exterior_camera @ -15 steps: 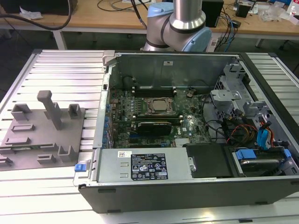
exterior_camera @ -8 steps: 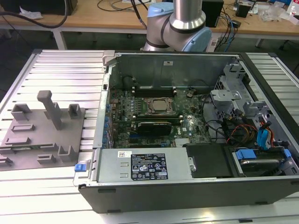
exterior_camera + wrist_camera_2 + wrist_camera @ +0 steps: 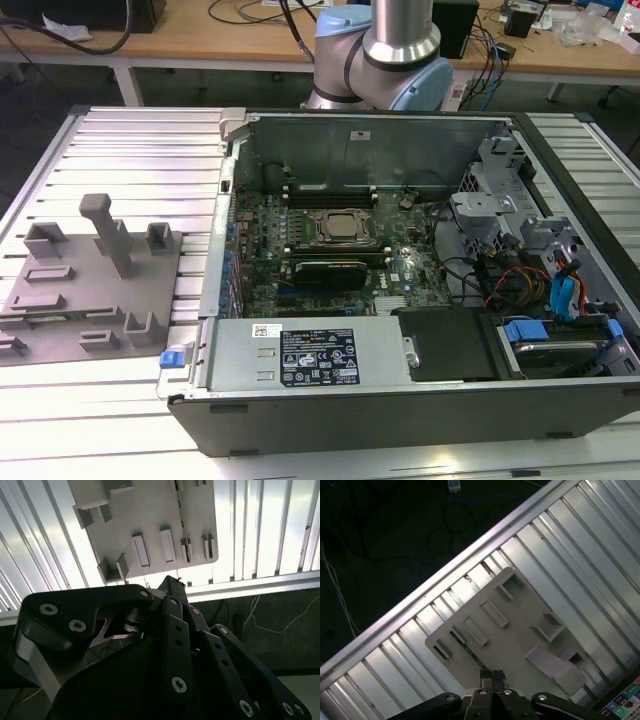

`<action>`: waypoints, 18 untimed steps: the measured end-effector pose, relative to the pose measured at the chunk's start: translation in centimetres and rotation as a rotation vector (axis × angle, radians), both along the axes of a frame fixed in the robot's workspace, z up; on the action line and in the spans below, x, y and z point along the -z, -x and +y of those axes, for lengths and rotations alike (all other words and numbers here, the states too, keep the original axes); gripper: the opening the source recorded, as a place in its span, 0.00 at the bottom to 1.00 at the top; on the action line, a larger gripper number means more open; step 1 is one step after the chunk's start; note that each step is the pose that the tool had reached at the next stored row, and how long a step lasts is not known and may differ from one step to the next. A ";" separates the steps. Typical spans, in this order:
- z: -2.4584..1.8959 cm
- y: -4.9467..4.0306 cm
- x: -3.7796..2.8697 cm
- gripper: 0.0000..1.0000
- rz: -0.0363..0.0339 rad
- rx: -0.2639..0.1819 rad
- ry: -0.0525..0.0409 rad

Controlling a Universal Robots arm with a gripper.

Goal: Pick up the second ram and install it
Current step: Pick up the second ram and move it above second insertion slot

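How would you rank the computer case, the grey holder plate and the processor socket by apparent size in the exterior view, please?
1. computer case, largest
2. grey holder plate
3. processor socket, clearly smallest

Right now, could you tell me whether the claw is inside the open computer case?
No, in the first wrist view the claw hangs above the grey fixture plate on the ribbed table.

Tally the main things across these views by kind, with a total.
Open computer case: 1
Grey fixture plate: 1
Robot arm: 1
Gripper: 1
Total: 4
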State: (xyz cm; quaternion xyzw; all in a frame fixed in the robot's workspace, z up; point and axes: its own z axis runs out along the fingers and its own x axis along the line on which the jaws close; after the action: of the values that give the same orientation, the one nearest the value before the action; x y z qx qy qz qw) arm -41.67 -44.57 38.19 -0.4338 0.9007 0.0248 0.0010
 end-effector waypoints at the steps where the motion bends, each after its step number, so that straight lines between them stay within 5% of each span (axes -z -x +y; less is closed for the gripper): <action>1: 0.00 0.00 0.00 0.11 0.0000 -0.022 -0.0001; 18: 0.00 0.00 0.00 0.11 0.0000 -0.295 -0.0001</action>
State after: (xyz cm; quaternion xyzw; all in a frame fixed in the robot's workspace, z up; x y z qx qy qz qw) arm -41.66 -44.57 38.19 -0.5614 0.8272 0.0247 -0.0026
